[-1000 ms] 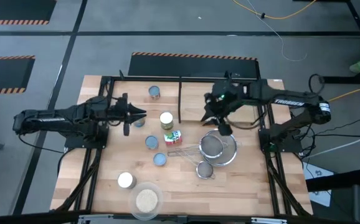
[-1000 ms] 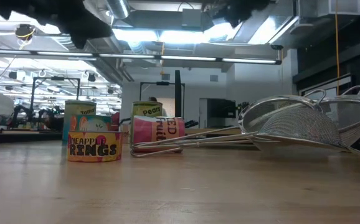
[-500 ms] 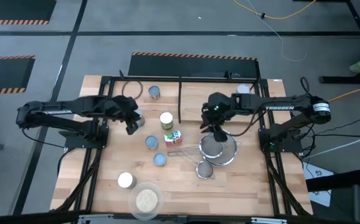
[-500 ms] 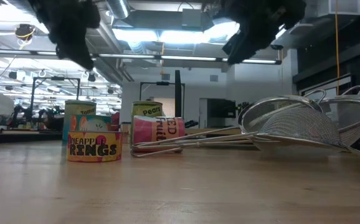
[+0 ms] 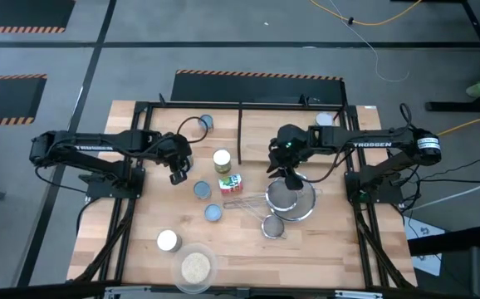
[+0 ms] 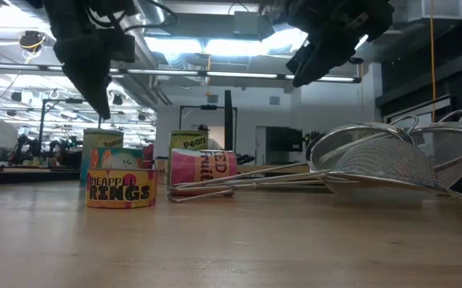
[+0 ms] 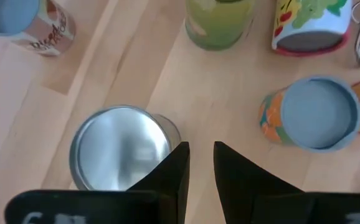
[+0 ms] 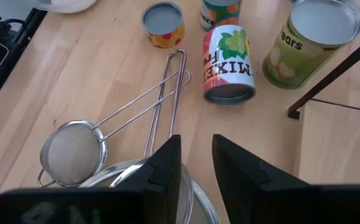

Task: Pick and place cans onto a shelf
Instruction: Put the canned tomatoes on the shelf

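My left gripper points steeply down just above a silver-topped can, open by a narrow gap with nothing in it. The can stands beside one finger. Nearby stand a pears can and two blue-topped cans, and a green-red-white can lies on its side. My right gripper hangs over the large strainer, also narrowly open and holding nothing. The shelf, with black rails, lies at the table's far side.
A small strainer lies beside the large one, their handles reaching toward the lying can. A white-topped can and a clear dish of grains stand near the front edge. Two more cans stand at the far side.
My left gripper has tipped from nearly level to pointing steeply down and has sunk toward the silver-topped can, shifting a little toward the table's front. My right gripper came down over the large strainer, then kept still. The cans have not moved.
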`<state>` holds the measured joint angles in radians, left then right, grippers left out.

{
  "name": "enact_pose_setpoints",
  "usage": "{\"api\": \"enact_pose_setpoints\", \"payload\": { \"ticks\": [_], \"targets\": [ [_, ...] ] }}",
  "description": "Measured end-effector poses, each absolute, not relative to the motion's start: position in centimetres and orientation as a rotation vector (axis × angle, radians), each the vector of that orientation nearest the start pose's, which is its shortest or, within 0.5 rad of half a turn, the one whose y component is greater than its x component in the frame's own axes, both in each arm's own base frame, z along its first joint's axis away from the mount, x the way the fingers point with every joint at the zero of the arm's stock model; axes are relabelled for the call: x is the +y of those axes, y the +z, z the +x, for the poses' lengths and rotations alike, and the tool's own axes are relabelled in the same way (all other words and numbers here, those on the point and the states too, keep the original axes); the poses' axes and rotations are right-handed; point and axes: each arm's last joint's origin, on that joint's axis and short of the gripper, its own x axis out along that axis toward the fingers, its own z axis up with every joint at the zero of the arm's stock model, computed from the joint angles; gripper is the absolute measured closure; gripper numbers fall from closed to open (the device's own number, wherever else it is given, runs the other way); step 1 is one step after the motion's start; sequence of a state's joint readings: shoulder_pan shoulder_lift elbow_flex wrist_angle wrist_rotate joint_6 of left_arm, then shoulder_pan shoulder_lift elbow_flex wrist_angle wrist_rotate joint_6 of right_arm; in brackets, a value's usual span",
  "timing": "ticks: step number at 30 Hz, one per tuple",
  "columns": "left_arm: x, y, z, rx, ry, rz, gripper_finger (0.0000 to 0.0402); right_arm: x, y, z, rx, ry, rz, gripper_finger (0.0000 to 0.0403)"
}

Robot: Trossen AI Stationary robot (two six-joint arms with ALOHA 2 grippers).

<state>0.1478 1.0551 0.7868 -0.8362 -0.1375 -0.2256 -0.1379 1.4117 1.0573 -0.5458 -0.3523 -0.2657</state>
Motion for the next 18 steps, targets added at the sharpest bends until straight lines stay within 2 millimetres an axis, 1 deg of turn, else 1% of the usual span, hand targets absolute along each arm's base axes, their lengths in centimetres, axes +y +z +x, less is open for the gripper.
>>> {"api": "enact_pose_setpoints", "payload": {
  "ticks": [3, 8, 10, 18],
  "targets": [
    [3.15, 23.67, 18.48, 1.097, 0.381, -0.206, 0.0322, -2.97, 26.14, 28.68, 0.834, 0.313, -0.030, 0.0307],
    [3.31, 23.19, 18.84, 1.123, 0.415, -0.182, 0.0280, -2.97, 26.14, 28.68, 0.834, 0.313, -0.030, 0.0307],
    [3.42, 23.05, 18.93, 1.130, 0.443, -0.162, 0.0270, -2.97, 26.14, 28.68, 0.834, 0.313, -0.030, 0.0307],
    [3.59, 23.05, 18.91, 1.125, 0.494, -0.129, 0.0268, -2.97, 26.13, 28.67, 0.834, 0.313, -0.030, 0.0307]
  ]
}}
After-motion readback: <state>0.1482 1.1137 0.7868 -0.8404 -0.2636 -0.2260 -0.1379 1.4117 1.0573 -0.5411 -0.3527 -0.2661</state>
